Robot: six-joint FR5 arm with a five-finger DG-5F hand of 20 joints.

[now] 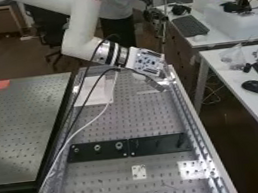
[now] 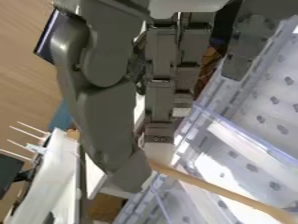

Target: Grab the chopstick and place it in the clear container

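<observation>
Toward one o'clock from the high view's centre, my hand (image 1: 147, 63) pinches the chopstick (image 2: 223, 189) near one end, between thumb and fingers. That leaves its length jutting past the container's clear wall (image 2: 251, 135), presumably so it can drop in without my knuckles catching.

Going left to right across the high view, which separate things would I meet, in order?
Orange square of paper → black office chair → the robot's hand → dark computer keyboard → black computer mouse.
</observation>
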